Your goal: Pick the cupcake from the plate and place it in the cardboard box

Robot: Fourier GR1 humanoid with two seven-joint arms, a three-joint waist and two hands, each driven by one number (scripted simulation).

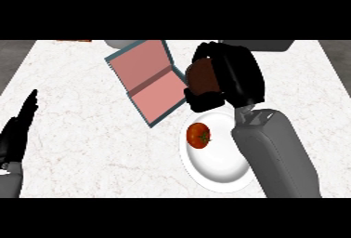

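My right hand (233, 76) is raised over the counter just beyond the white plate (219, 169), its fingers curled round a brown cupcake (202, 76) that shows between them. The hand and cupcake sit at the right edge of the cardboard box (147, 79), a shallow tilted tray with a pinkish floor and blue-grey rim. A red tomato (198, 135) lies on the plate's left part. My left hand (17, 130) rests open at the left edge, fingers pointing up.
The white marble counter (82, 153) spreads round the box and plate. A pale round object (118, 43) and a grey object (270, 44) peek in at the far edge. My right forearm (274, 153) covers the plate's right side.
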